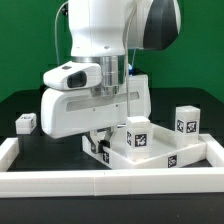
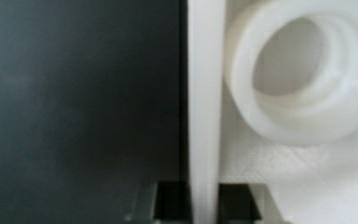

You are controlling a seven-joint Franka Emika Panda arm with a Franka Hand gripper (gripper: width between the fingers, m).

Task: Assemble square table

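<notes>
The white square tabletop [image 1: 150, 150] lies on the black table at the middle right of the exterior view, with black-and-white tags on its sides. My gripper [image 1: 100, 140] is down at its edge on the exterior view's left. In the wrist view the tabletop's thin upright wall [image 2: 202, 90] runs between my two dark fingers [image 2: 172, 203], which press it from both sides, and a round socket [image 2: 309, 60] shows inside the tray. My gripper [image 2: 204, 205] is shut on that wall. One tagged white leg [image 1: 25, 122] lies on its side at the far left, another [image 1: 187, 120] stands at the right.
Long white bars fence the work area: one along the front [image 1: 110, 183], one on the exterior view's right [image 1: 214, 150], one on the left [image 1: 8, 148]. The arm's white body [image 1: 95, 95] hides the table behind the tabletop's left part.
</notes>
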